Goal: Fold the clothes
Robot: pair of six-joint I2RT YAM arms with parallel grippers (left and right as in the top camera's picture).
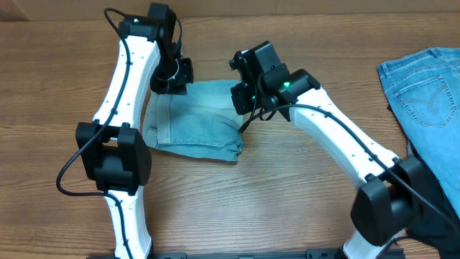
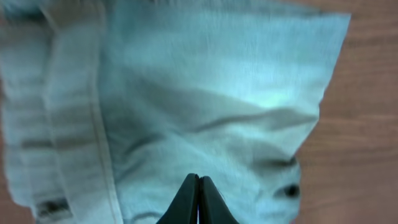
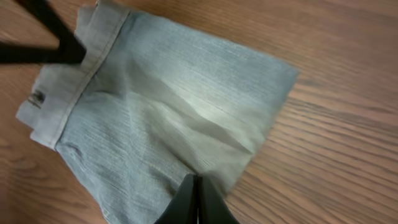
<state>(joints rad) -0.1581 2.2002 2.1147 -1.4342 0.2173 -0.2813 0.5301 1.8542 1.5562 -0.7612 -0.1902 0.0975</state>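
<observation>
The pale light-blue denim shorts point(image 1: 195, 121) lie folded into a compact bundle at the table's middle, waistband to the left. My left gripper point(image 1: 172, 78) is at their far left corner. In the left wrist view its fingers point(image 2: 199, 182) are shut with nothing between them, over the cloth point(image 2: 205, 93). My right gripper point(image 1: 243, 99) is at the shorts' far right edge. In the right wrist view its fingers point(image 3: 196, 182) are shut and empty, over the shorts' point(image 3: 161, 106) right edge. The left gripper's dark fingers point(image 3: 46, 37) show by the waistband.
Medium-blue jeans point(image 1: 430, 83) lie spread at the table's far right, over a dark cloth point(image 1: 435, 198). Bare wooden table point(image 1: 273, 194) shows in front of the shorts. Both white arms reach in from the front edge.
</observation>
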